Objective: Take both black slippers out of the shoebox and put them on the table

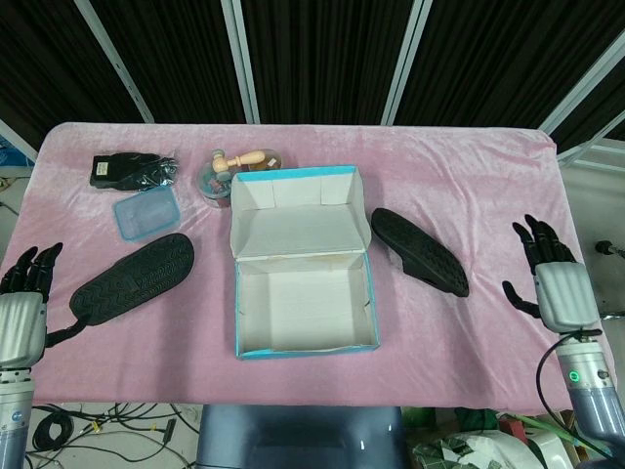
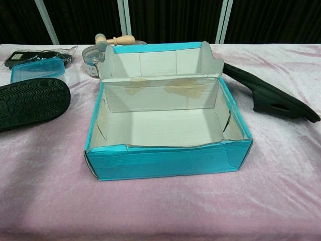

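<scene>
The teal shoebox [image 1: 303, 340] [image 2: 165, 158] stands open in the middle of the pink table, and its inside is bare. One black slipper [image 1: 133, 279] [image 2: 29, 103] lies sole up to the left of the box. The other black slipper [image 1: 420, 251] [image 2: 270, 93] lies on the cloth to the right of the box. My left hand [image 1: 20, 313] hangs at the table's left edge, fingers spread, holding nothing. My right hand [image 1: 553, 283] is at the right edge, fingers apart, clear of the slipper. Neither hand shows in the chest view.
At the back left lie a black pouch [image 1: 127, 169], a blue lidded container [image 1: 146, 213], a clear jar of clips [image 1: 217, 186] and a wooden mallet [image 1: 244, 158]. Behind the box's raised lid [image 1: 293, 191] an amber jar is mostly hidden.
</scene>
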You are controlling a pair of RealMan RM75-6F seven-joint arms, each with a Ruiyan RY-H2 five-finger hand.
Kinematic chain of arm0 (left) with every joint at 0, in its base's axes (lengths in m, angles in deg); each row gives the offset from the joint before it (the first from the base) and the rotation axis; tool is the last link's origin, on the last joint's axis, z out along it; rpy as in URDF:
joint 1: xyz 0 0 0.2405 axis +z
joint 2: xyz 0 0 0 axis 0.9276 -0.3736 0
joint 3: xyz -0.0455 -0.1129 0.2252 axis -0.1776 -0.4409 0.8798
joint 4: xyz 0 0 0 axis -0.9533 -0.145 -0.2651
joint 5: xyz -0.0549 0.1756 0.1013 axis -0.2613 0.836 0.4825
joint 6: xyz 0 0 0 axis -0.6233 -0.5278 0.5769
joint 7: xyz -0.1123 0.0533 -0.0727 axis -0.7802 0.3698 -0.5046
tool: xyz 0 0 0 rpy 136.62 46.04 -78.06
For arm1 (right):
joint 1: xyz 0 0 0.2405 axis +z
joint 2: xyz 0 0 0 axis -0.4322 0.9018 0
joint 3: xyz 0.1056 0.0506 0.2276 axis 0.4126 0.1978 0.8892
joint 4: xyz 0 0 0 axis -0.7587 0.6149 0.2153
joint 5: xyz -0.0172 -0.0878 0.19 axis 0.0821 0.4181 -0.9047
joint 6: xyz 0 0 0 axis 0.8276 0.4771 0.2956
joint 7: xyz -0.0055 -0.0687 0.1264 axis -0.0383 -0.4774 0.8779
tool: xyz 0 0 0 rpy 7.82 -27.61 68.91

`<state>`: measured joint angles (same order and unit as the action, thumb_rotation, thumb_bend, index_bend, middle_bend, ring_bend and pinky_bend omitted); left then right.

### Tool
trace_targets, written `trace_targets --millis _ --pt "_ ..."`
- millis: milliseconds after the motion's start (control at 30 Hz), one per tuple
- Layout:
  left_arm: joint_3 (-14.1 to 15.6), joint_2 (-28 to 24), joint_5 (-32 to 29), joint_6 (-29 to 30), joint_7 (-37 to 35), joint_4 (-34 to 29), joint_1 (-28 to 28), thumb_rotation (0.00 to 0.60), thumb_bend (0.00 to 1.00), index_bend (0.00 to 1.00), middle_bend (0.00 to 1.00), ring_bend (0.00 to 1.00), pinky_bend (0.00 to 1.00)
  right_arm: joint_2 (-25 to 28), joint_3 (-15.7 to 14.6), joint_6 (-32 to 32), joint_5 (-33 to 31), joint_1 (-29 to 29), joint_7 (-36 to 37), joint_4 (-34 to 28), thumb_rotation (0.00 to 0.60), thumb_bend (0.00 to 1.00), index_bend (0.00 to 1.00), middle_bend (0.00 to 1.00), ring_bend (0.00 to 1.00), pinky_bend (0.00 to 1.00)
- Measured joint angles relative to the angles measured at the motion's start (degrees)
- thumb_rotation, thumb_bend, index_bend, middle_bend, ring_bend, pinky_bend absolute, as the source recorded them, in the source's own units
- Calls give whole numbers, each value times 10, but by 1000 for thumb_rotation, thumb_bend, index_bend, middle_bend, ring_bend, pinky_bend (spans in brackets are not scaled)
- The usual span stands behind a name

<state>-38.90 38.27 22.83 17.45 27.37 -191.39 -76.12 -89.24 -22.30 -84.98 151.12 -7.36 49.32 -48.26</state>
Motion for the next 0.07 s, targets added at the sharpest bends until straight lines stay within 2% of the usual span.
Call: trace_targets --millis 67 --pt "13 -2 5 8 -4 -1 14 600 0 51 134 54 173 -4 -12 -32 11 -31 1 1 600 261 0 0 0 226"
